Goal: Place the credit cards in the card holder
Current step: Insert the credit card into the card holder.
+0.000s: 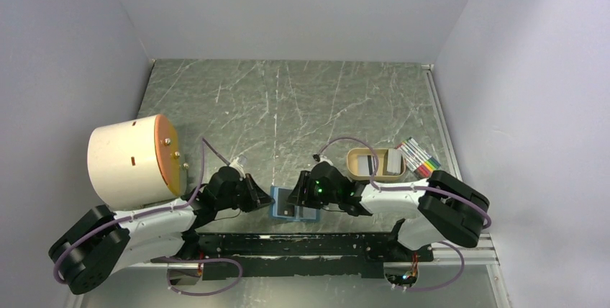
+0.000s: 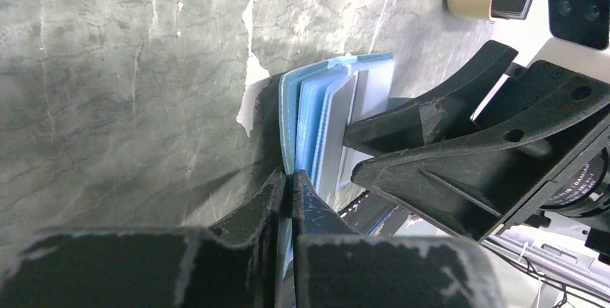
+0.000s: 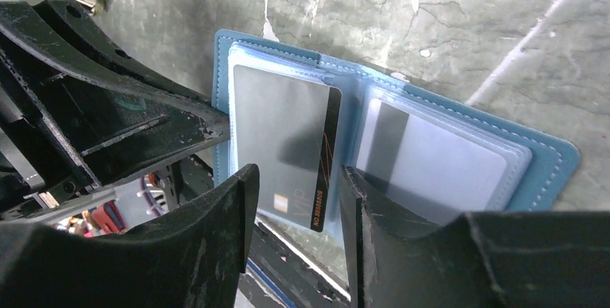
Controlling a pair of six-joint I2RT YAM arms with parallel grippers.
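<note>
The teal-blue card holder (image 1: 282, 207) lies open near the table's front edge, between both grippers. My left gripper (image 2: 291, 177) is shut on the edge of its left cover (image 2: 288, 117). In the right wrist view a grey credit card (image 3: 280, 128) with a dark stripe sits partway in the left clear sleeve of the card holder (image 3: 547, 157). Its striped edge faces the centre fold. My right gripper (image 3: 298, 193) hovers over that edge, jaws apart and not touching the card. More credit cards (image 1: 392, 162) lie in the tan tray (image 1: 357, 172).
A pack of coloured markers (image 1: 421, 155) lies right of the tray. A large white cylinder with an orange lid (image 1: 133, 160) stands at the left, beside my left arm. The table's front rail (image 1: 309, 243) runs just below the card holder.
</note>
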